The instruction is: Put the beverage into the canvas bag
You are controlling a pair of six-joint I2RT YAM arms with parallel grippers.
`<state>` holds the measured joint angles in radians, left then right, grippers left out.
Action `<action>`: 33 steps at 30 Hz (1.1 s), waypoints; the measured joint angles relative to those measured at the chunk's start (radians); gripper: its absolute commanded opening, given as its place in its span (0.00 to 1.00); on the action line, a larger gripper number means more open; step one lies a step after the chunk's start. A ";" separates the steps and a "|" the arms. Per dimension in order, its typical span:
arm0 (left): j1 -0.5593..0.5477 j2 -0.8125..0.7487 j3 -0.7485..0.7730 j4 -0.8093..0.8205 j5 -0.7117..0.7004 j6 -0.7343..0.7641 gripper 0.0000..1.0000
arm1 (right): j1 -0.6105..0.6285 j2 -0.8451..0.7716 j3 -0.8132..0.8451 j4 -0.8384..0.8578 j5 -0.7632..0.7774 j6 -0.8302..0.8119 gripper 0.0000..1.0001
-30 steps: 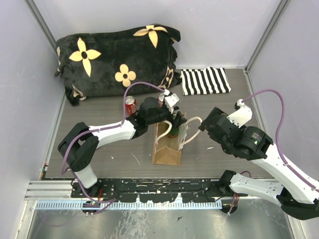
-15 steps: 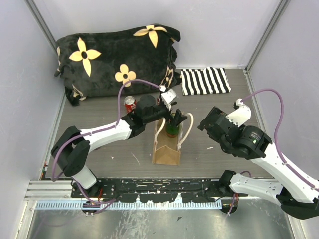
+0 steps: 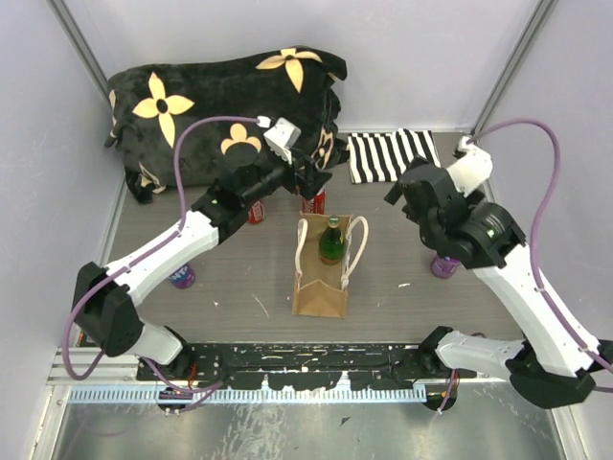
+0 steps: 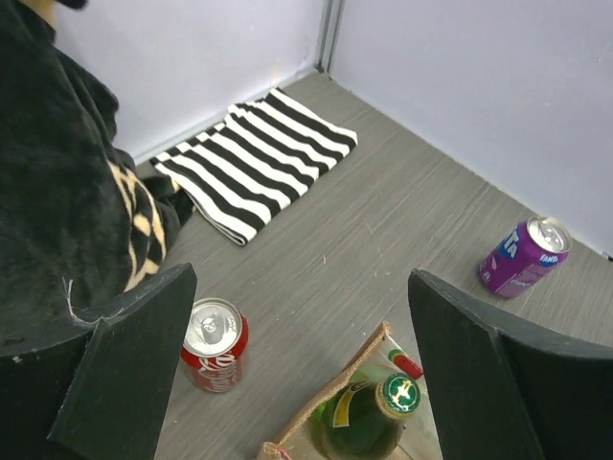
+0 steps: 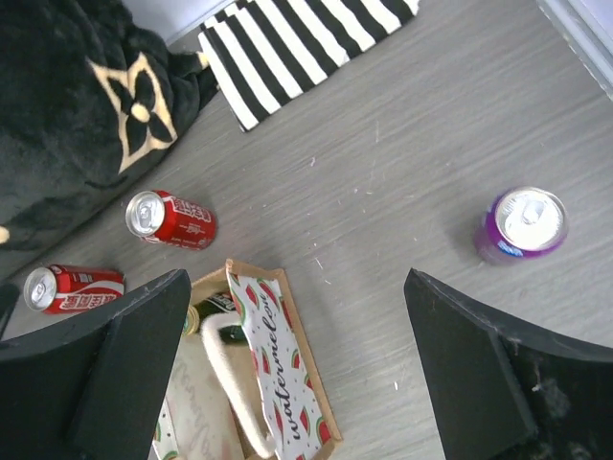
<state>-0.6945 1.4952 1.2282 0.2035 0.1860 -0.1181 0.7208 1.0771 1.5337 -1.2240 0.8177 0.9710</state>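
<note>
I see the green glass bottle [image 3: 332, 240] standing upright inside the tan canvas bag [image 3: 320, 297] with cream handles, its lining [image 5: 273, 374] printed "watermel…". My left fingers [image 4: 134, 364] and right fingers [image 5: 479, 374] are spread wide, holding nothing. On the desk, the purple can [image 4: 522, 257] looks labelled Fanta.

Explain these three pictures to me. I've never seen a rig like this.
You see a robot: a left arm and a right arm bolted to a table, each ending in a two-finger gripper. The wide picture looks down from above and behind them. The other two come from a camera on each wrist; the dark slabs at their sides are that gripper's own fingers. The left gripper and right gripper are open and hold nothing. On the table are a canvas bag with a green bottle inside, a red can, a second red can, a purple can and a second purple can. At the back lie a striped cloth and a black flowered cushion.
</note>
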 measured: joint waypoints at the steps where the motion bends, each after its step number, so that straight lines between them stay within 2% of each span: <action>1: 0.009 -0.017 0.000 -0.007 0.000 -0.003 0.99 | -0.021 0.024 0.010 0.030 -0.017 -0.040 1.00; 5: 0.011 -0.080 -0.005 -0.037 0.006 -0.014 0.99 | -0.065 0.151 0.058 0.140 -0.125 -0.173 1.00; 8: 0.010 -0.119 -0.021 -0.070 0.005 -0.019 0.99 | -0.149 0.309 0.133 0.224 -0.265 -0.265 1.00; 12: 0.044 -0.156 -0.024 -0.134 0.003 -0.025 0.99 | -0.372 0.505 0.265 0.236 -0.432 -0.355 1.00; 16: 0.109 -0.202 -0.037 -0.198 0.003 -0.024 0.99 | -0.614 0.655 0.391 0.148 -0.520 -0.441 1.00; 20: 0.170 -0.281 -0.069 -0.275 0.003 -0.014 0.99 | -0.771 0.658 0.377 0.023 -0.550 -0.515 1.00; 26: 0.229 -0.377 -0.105 -0.372 0.036 0.010 0.99 | -0.913 0.550 0.178 -0.064 -0.632 -0.618 1.00; 33: 0.235 -0.414 -0.149 -0.443 0.071 0.014 0.99 | -0.993 0.524 0.001 -0.083 -0.678 -0.682 1.00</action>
<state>-0.4599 1.0817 1.0790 -0.2398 0.2565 -0.1040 -0.2726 1.6012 1.5345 -1.3067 0.1402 0.2886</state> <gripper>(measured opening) 0.987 0.999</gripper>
